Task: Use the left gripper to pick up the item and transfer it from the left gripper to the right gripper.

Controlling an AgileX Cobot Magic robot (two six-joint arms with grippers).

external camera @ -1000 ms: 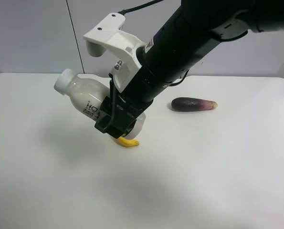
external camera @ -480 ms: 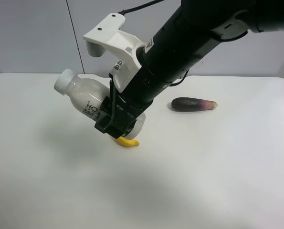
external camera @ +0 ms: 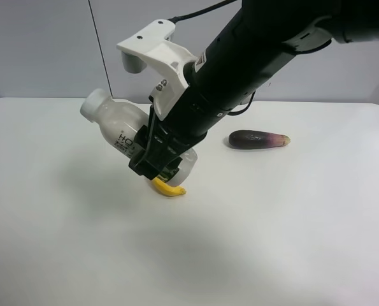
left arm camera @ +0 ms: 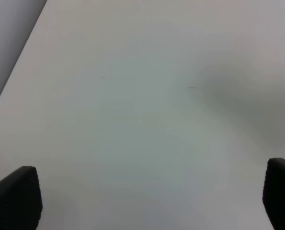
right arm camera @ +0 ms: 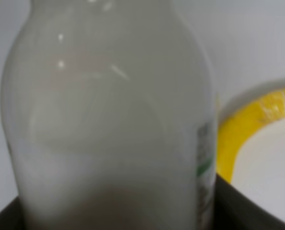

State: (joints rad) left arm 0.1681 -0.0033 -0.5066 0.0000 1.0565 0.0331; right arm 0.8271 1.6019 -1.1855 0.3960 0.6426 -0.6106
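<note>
One real risk from here: the item (external camera: 113, 124) slipping; the right gripper (external camera: 156, 162) has its fingers closed on the lower body only, and the item hangs tilted above the counter (external camera: 291, 242) with its cap end jutting well past the grip; we think smooth plastic plus that overhang could let it pivot or drop on any quick move; the left gripper (left arm camera: 149, 194) has its fingers (left arm camera: 17, 196) spread wide with nothing between them, only bare counter below, so we judge the handover done; banana (external camera: 169, 189) sits just under the held item, so a drop or low set-down lands on it; eggplant (external camera: 259, 139) lies well apart, out of the way.
</note>
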